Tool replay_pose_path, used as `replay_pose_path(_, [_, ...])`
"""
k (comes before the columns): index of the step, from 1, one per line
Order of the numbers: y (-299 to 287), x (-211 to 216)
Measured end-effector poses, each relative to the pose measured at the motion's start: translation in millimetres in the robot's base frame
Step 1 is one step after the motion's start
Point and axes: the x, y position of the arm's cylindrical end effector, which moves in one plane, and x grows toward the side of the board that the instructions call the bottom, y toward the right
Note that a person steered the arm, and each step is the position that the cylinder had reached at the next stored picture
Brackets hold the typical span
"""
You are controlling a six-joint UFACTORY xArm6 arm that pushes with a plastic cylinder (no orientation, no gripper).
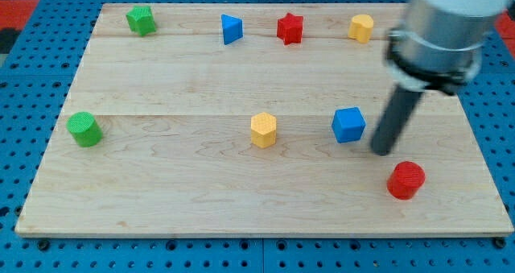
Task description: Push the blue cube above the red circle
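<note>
— Blue cube (348, 125): where from my tip (383, 150)?
— Just beside, toward the view's left and slightly up; apart, not touching. No jaws on this arm, only a straight dark rod, so nothing held.
— And the red circle (405, 180)?
— Near my tip too, down and to the view's right, lying flat on the table (201, 184). Blue cube up and left of it.
— Farther out?
— Yellow hexagon block (263, 130) well left of my tip, past the blue cube. Along the view's top: small yellow block (361, 27), red star (290, 28), blue triangle (232, 29). Farthest: green block (141, 20) at top left, green cylinder (84, 129) at the left edge.
</note>
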Motion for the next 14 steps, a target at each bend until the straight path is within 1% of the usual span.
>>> replay_pose_path(1, [-39.8,-13.3])
replay_pose_path(2, [-8.6,-31.5])
replay_pose_path(3, [-68.0,-54.4])
replay_pose_path(4, [-47.7,-69.4])
replay_pose_path(5, [8.1,-63.7])
replay_pose_path(6, [-10.6,-66.0])
replay_pose_path(7, [-13.7,-92.0])
replay_pose_path(8, [61.8,-98.0])
replay_pose_path(9, [60.2,-78.1])
replay_pose_path(10, [46.8,-60.8])
replay_pose_path(11, [59.8,-75.3])
replay_pose_path(12, [9.6,-91.8])
replay_pose_path(13, [42.9,-67.4])
replay_pose_path(14, [46.6,-42.1])
